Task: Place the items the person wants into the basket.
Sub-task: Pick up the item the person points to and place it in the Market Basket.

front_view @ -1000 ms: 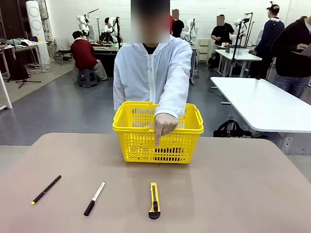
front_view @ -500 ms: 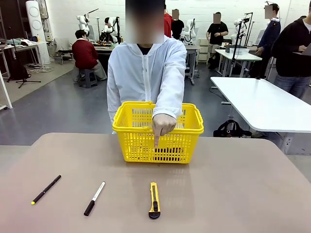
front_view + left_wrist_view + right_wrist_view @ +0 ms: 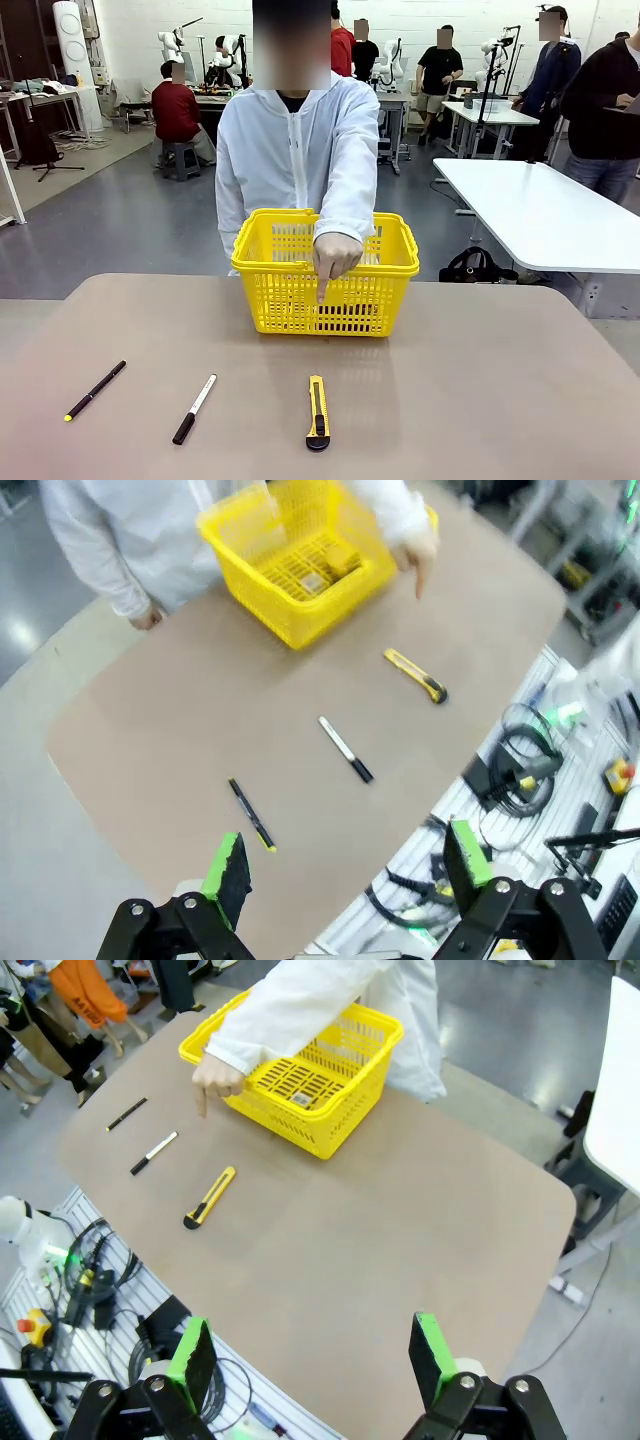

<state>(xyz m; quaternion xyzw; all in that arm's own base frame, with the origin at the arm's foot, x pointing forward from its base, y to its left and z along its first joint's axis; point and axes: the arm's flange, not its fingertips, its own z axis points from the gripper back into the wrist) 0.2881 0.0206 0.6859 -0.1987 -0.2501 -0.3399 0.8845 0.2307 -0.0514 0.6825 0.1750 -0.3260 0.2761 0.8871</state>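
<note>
The utility knife (image 3: 317,412) lies on the table (image 3: 500,380), near the robot's edge and well apart from the yellow basket (image 3: 275,268) at the far side. On the basket's floor sits a small yellow item (image 3: 344,560), too small to identify. The person's hand (image 3: 338,255) points down before the basket's front wall. The marker (image 3: 195,408) and pen (image 3: 95,390) lie left of the knife. The left gripper (image 3: 345,858) and right gripper (image 3: 312,1350) hang high over the table, jaws spread wide and empty.

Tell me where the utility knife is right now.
In the front view the utility knife lies on the table near the middle, right of the marker, on the robot's side of the basket.
</note>
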